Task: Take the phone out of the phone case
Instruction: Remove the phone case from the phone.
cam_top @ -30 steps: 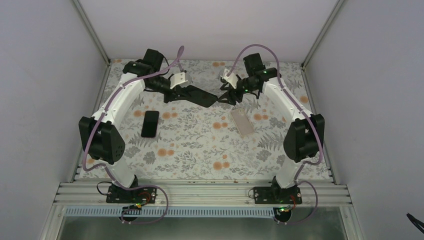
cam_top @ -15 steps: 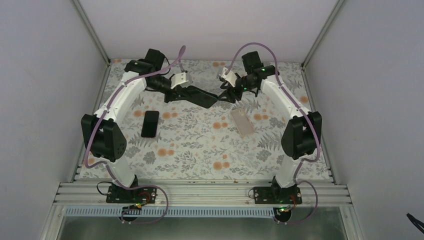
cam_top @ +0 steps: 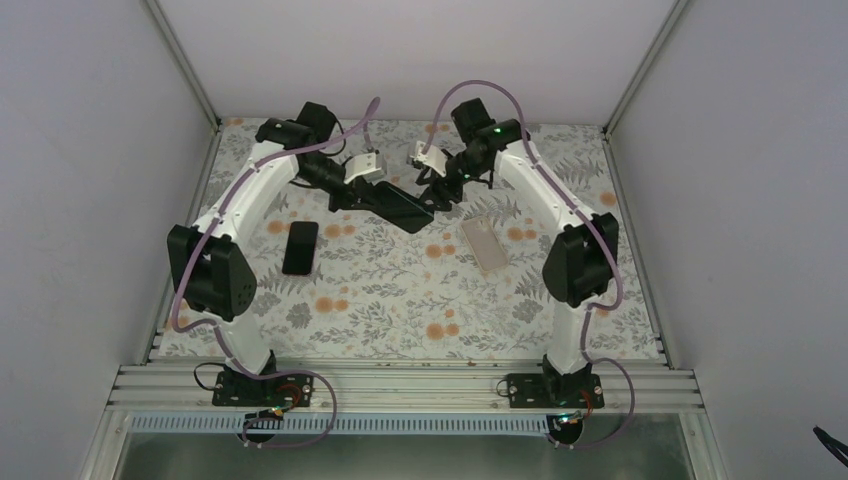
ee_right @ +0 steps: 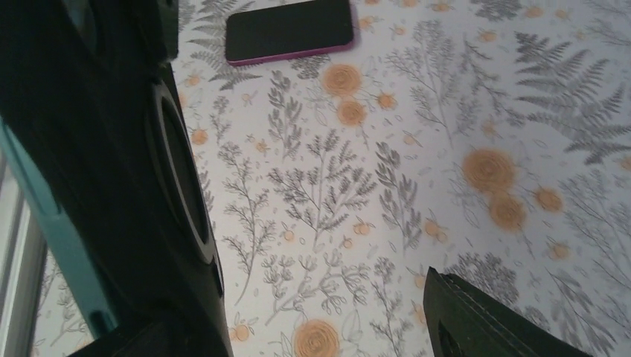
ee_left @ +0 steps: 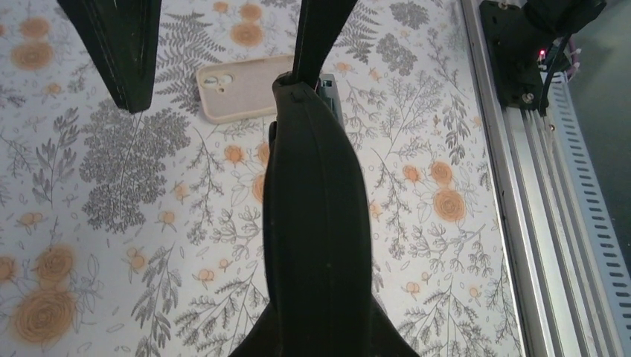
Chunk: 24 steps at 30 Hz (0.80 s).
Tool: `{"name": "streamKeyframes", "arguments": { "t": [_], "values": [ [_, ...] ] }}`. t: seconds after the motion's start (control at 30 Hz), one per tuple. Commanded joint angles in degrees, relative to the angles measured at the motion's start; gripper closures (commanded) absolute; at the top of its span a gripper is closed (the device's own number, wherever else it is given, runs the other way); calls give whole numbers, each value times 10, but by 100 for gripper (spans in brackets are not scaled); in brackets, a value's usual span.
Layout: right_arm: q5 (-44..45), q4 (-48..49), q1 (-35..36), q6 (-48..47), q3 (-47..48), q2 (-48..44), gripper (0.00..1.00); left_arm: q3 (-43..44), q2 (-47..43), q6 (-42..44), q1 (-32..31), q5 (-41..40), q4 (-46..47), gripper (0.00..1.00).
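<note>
My left gripper is shut on a black phone case and holds it above the table at the back middle. In the left wrist view the case runs edge-on away from the jaws, with a greyish edge showing at its far end. My right gripper is open at that far end. One of its fingers touches the case tip and the other stands apart to the side. In the right wrist view the case with its teal edge fills the left side.
A beige phone case lies flat right of centre and also shows in the left wrist view. A black phone with a magenta rim lies left of centre and also shows in the right wrist view. An aluminium rail runs along the near edge.
My right gripper has moved left onto the far end of the black case. My left gripper has shifted slightly toward the near edge with the case, which now tilts lower.
</note>
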Motion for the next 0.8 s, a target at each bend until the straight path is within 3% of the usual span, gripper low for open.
{"name": "streamKeyframes", "arguments": {
  "t": [0.0, 0.23, 0.3, 0.4, 0.5, 0.57, 0.7, 0.77],
  "values": [
    [-145, -23, 53, -21, 61, 50, 26, 17, -12, -10, -44, 101, 45, 98],
    [-306, -130, 67, -94, 44, 68, 28, -8, -40, -100, -40, 26, 183, 98],
    [-330, -130, 73, -98, 22, 63, 33, -18, -51, -122, -40, 5, 222, 98],
    [-333, -130, 86, -91, 2, 63, 51, -39, -67, -155, -41, -46, 288, 98],
    [-342, -129, 90, -78, 1, 66, 84, -53, -76, -175, -39, -101, 336, 98],
    [-344, -129, 88, -74, 3, 60, 96, -60, -84, -180, -37, -116, 357, 95],
    [-347, -84, 70, -13, -3, 33, 97, -67, -95, -190, -34, -134, 374, 64],
    [-333, -24, 57, 58, -21, 11, 97, -57, -97, -189, -33, -146, 363, 30]
  ]
}}
